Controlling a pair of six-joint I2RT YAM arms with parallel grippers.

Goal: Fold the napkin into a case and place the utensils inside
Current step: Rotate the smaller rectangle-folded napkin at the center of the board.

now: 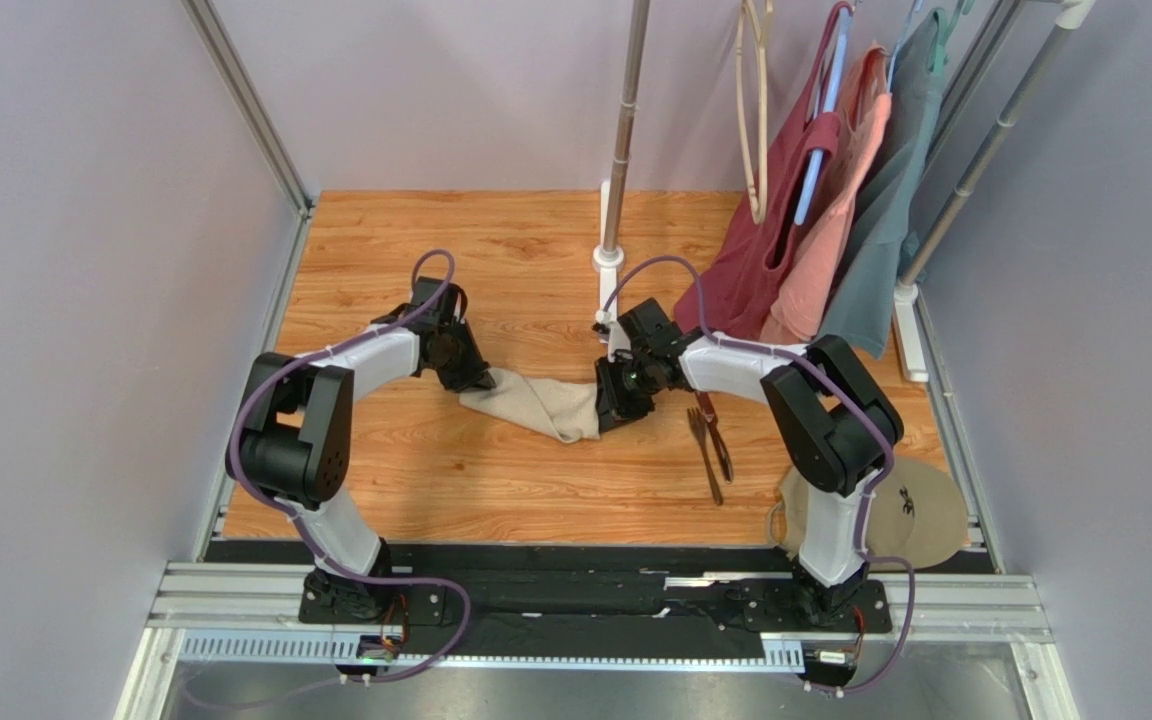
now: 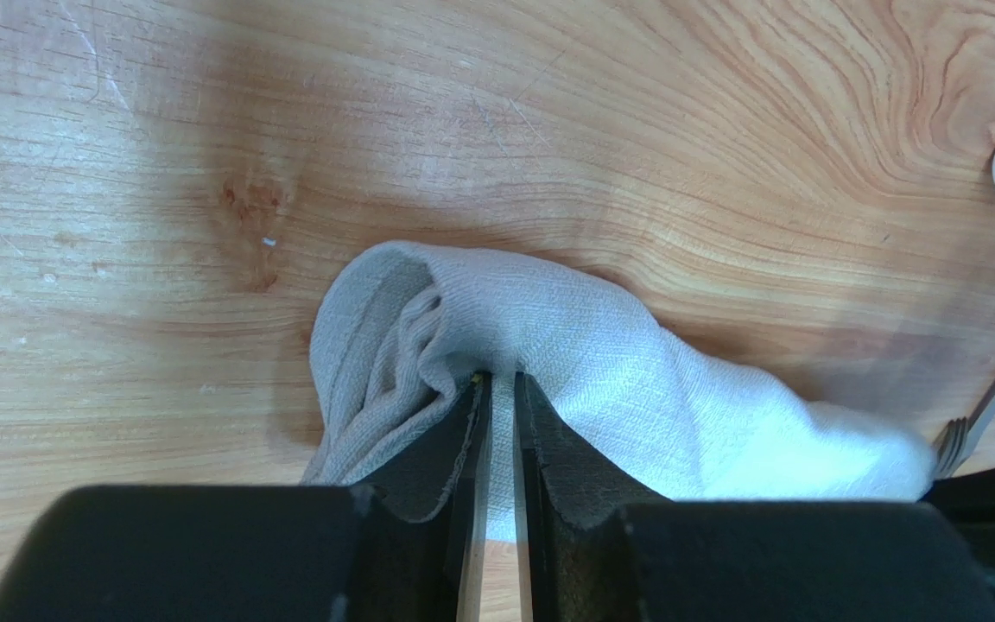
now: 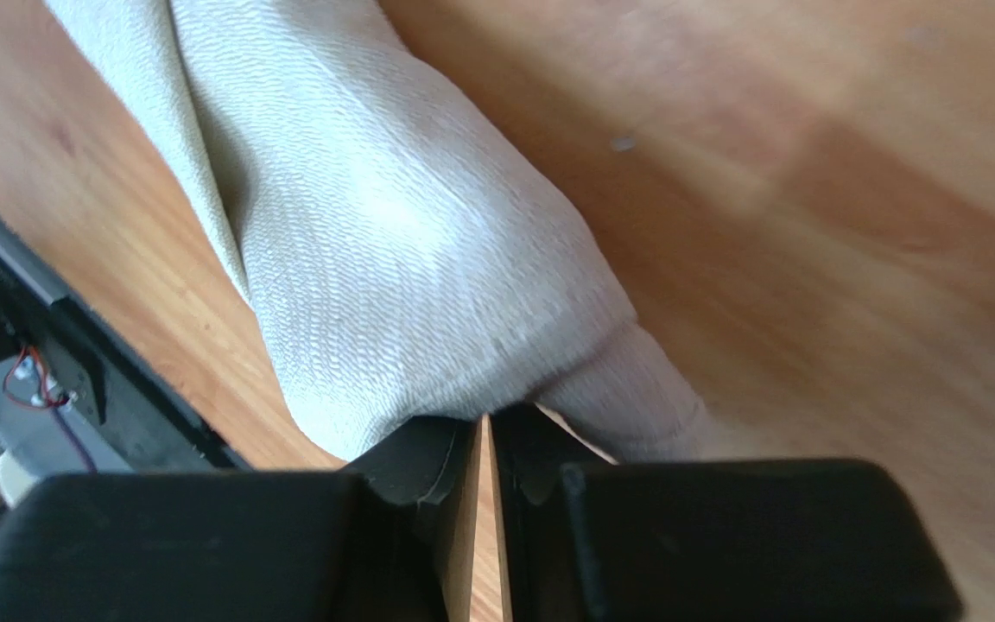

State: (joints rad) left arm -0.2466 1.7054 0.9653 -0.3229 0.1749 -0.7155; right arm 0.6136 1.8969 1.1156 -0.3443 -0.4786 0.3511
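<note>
The napkin lies bunched in a rumpled strip on the table, each end pinched by the left gripper and right gripper, so I'd worry an uneven pull slips one thin pinch or sweeps the nearby utensils.

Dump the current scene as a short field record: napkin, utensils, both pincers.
napkin: bunched into an oblong strip on the wooden table, stretched between the two pincers, not yet a case
left pincer: shut on the napkin's left end
right pincer: shut on the napkin's right end
utensils: lying on the table just right of the napkin, outside it
other: round tan disc at the near right corner; garments hanging at the far right
</note>
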